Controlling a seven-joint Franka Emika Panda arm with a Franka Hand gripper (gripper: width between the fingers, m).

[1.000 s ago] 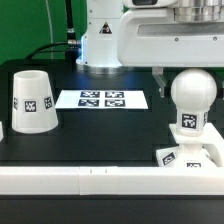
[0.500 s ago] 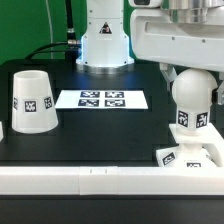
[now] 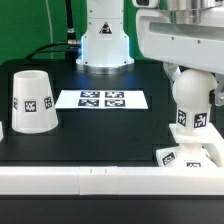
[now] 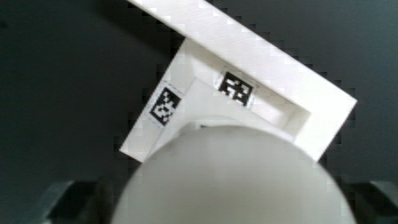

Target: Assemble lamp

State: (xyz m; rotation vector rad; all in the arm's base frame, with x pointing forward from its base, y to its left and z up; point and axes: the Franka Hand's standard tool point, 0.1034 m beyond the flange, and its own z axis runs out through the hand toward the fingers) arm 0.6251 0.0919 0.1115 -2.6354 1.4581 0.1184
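The bulb (image 3: 192, 98) stands upright on its neck on the flat square base (image 3: 190, 153), near the front edge of the black counter (image 3: 100, 135) at the exterior view's right. The fingers (image 3: 169, 72) straddle the top of the bulb, one on each side. Whether they press on it or stand just off it cannot be told. The shade (image 3: 32, 100) sits well apart at the exterior view's left, with the marker board (image 3: 102, 99) between.

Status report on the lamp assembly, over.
End effector straddling bulb, grip unconfirmed. Bulb upright on base. Shade apart at exterior view's left, not fitted. Nothing blocking.
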